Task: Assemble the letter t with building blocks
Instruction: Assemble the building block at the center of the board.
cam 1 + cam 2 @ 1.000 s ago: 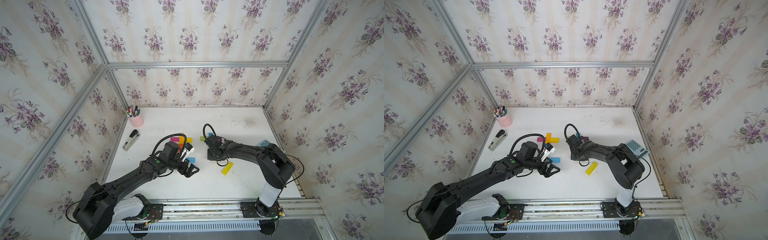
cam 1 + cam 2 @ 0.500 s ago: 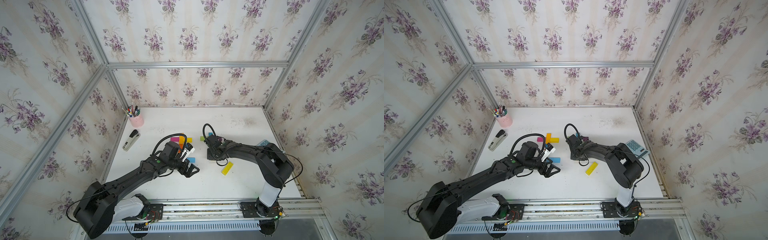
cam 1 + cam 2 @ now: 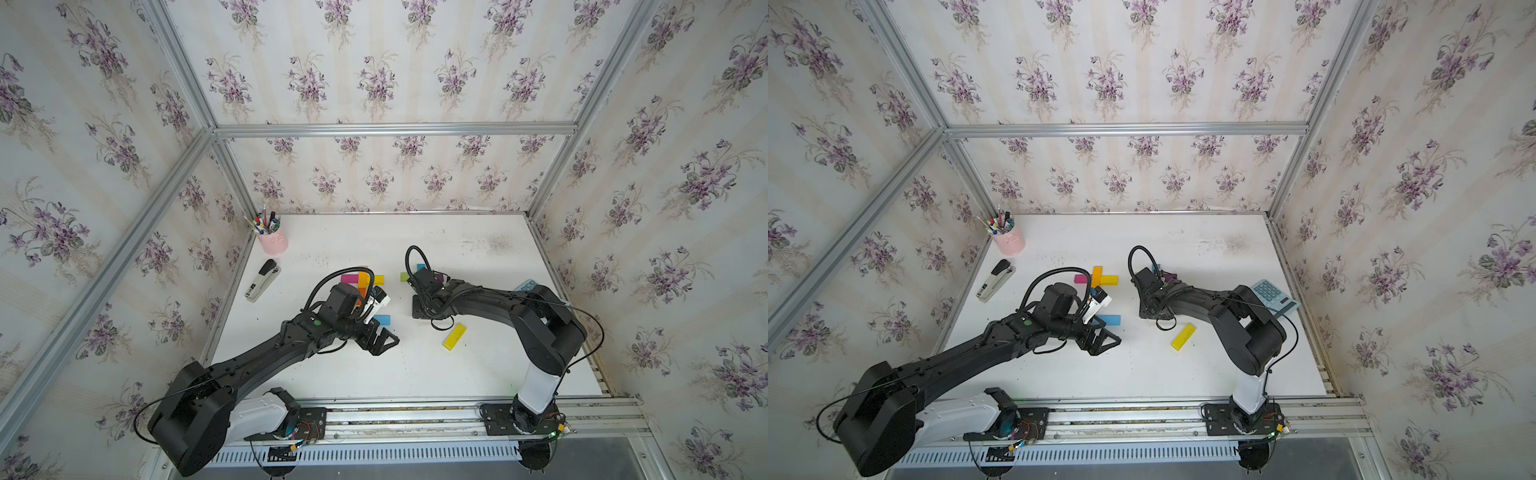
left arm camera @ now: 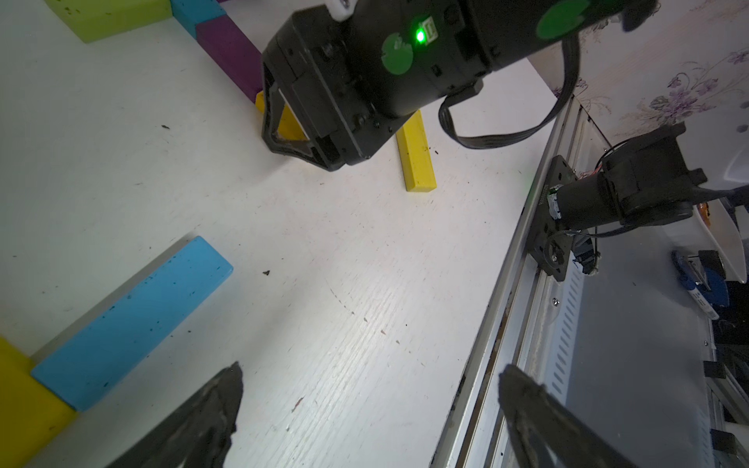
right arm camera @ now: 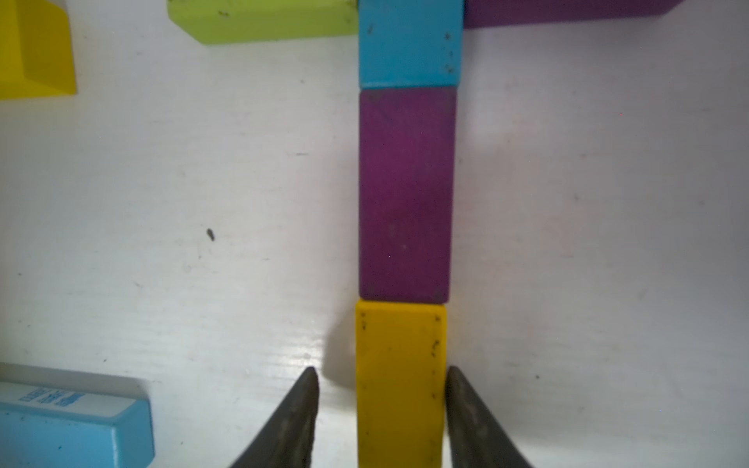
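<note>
Landmark: stem purple block [image 5: 405,194], flat on the white surface [image 3: 415,374].
Stem yellow block [image 5: 401,344]: in line with the stem purple block, touching its end on the robot's side.
Right gripper [image 5: 381,370]: fingers [image 5: 287,425] spread astride the stem yellow block. One stands clear of it with surface showing between; the other is at its edge. They are not pinching it.
Junction blue block [image 5: 410,44]: touching the stem purple block's far end, in line.
Lime block [image 5: 263,20]: past that far end, butted to the junction blue block's left side.
Crossbar purple block [image 5: 567,10]: opposite the lime block, on the right side.
Left gripper [image 4: 371,377]: fingers [image 4: 202,421] spread wide with nothing between, above bare surface, left of the stem purple block.
Loose light blue block [image 3: 382,319]: flat, left of the stem purple block, apart.
Loose yellow block [image 3: 454,336]: slanted, on the robot's side of the stem purple block, apart.
Magenta block [image 3: 1081,278], orange block [image 3: 1096,276], cluster yellow block [image 3: 1109,279]: grouped together, left of the stem purple block.
Stapler [image 3: 262,280], pink pen cup [image 3: 273,243]: far left of it.
Calculator [image 3: 1273,295]: right of it.
</note>
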You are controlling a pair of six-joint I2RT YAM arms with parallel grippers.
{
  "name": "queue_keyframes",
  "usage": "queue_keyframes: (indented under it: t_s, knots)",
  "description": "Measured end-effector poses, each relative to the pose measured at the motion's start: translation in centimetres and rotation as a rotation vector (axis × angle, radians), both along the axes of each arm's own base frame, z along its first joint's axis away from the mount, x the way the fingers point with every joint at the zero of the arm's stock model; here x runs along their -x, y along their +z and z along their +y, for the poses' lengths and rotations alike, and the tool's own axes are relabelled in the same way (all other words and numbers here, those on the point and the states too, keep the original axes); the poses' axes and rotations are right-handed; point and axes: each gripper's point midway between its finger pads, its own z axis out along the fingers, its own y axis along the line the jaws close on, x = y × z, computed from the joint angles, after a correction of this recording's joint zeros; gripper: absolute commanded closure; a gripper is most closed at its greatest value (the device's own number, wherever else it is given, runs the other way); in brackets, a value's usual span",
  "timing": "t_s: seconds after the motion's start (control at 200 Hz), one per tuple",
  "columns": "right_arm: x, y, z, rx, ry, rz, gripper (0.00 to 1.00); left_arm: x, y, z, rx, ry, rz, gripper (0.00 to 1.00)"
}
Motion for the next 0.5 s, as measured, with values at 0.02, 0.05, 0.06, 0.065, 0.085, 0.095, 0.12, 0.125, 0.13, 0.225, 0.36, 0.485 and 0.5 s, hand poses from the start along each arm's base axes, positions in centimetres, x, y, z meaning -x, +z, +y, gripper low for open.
queue_keyframes:
  t_s: [0.02,0.05,0.06,0.065,0.085,0.095,0.12,0.125,0.13,0.225,0.36,0.485,0.5]
  knots:
    - [-0.1,0.0,0.0,0.002,-0.001,-0.004,0.39,0.0,0.0,0.0,0.001,-0.001,0.0,0.0]
    - [-0.1,0.0,0.0,0.0,-0.002,-0.005,0.39,0.0,0.1,0.0,0.002,-0.001,-0.001,0.0]
    - [-0.1,0.0,0.0,0.0,-0.002,-0.005,0.39,0.0,0.1,0.0,0.003,-0.002,-0.001,0.0]
    - [-0.2,0.0,0.0,0.0,-0.002,-0.005,0.39,0.0,0.1,0.0,0.003,-0.002,-0.001,0.0]
    - [-0.2,0.0,0.0,0.0,-0.003,-0.005,0.39,0.0,0.1,-0.1,0.004,-0.002,-0.002,0.0]
    - [-0.2,0.0,0.0,0.0,-0.003,-0.006,0.39,0.0,0.1,-0.1,0.004,-0.002,-0.002,0.0]
    - [-0.2,0.0,0.0,0.0,-0.005,-0.006,0.39,0.0,0.1,-0.1,0.004,-0.002,-0.002,0.0]
    - [-0.3,0.0,0.0,0.0,-0.005,-0.006,0.39,0.0,0.1,-0.1,0.004,-0.002,-0.002,0.0]
    - [-0.3,0.0,0.0,0.0,-0.005,-0.006,0.39,0.0,0.1,-0.1,0.003,-0.002,-0.002,0.0]
    - [-0.7,0.0,-0.2,0.002,-0.011,-0.009,0.4,0.0,0.1,-0.1,0.004,-0.002,-0.003,0.0]
    - [-1.1,0.0,-0.4,0.012,-0.005,-0.01,0.43,-0.1,0.3,-0.1,0.008,-0.003,-0.007,0.0]
    - [-1.6,0.0,-0.7,0.014,-0.012,-0.014,0.44,-0.1,0.5,-0.2,0.011,-0.004,-0.011,0.0]
    - [-1.6,0.0,-0.7,0.014,-0.012,-0.015,0.44,-0.1,0.5,-0.2,0.011,-0.004,-0.011,0.0]
